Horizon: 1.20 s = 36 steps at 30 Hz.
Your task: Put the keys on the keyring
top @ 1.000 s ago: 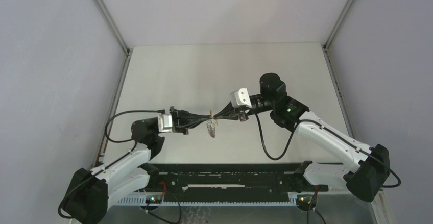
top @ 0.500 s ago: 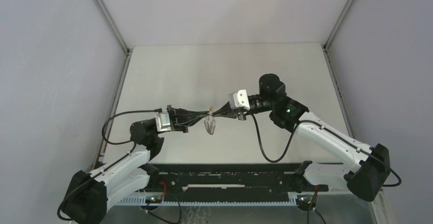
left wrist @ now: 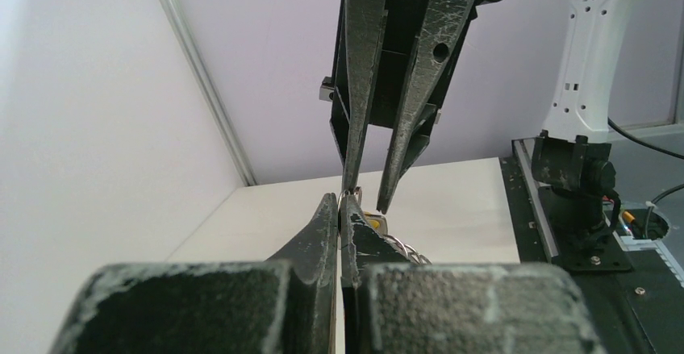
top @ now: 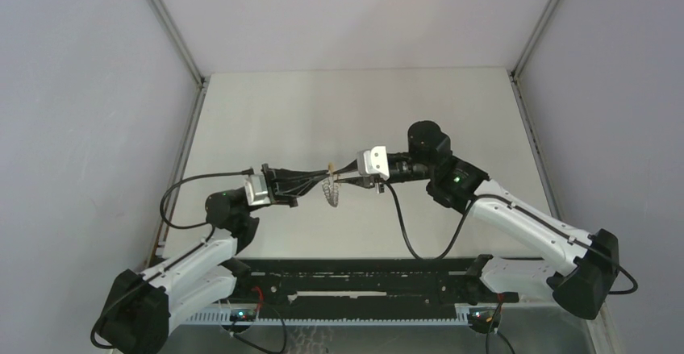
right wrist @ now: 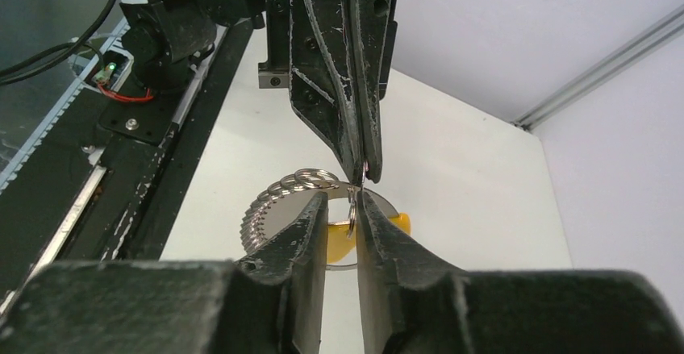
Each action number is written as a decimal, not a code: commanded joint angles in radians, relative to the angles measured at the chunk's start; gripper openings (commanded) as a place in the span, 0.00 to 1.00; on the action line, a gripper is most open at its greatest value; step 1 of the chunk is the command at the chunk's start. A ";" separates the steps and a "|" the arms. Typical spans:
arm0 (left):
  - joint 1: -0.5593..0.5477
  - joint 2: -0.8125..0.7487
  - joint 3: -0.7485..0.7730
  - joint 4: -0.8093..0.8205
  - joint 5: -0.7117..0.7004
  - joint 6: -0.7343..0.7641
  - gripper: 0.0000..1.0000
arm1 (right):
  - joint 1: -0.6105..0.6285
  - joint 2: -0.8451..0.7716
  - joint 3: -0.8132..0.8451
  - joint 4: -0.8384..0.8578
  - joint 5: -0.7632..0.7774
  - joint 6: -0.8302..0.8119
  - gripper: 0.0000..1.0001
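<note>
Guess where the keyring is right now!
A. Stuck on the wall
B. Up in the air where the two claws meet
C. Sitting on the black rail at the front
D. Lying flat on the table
B: the keyring hangs above the table, pinched in the tips of the left claw, with the right claw right beside it.

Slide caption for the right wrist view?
Left hand, shut, pinches the keyring; right hand faces it tip to tip, jaws slightly parted.
</note>
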 commanded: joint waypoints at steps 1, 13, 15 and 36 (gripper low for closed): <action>-0.014 -0.024 -0.015 0.120 -0.067 0.006 0.00 | 0.037 -0.003 0.019 -0.045 0.048 -0.013 0.20; -0.014 -0.045 -0.030 0.118 -0.124 0.028 0.00 | 0.074 -0.035 0.003 -0.038 0.146 -0.016 0.23; -0.014 -0.040 -0.027 0.116 -0.122 0.027 0.00 | 0.086 -0.029 0.003 -0.040 0.175 -0.021 0.19; -0.025 -0.052 -0.044 0.125 -0.250 0.041 0.00 | 0.160 0.000 -0.027 0.020 0.433 -0.009 0.15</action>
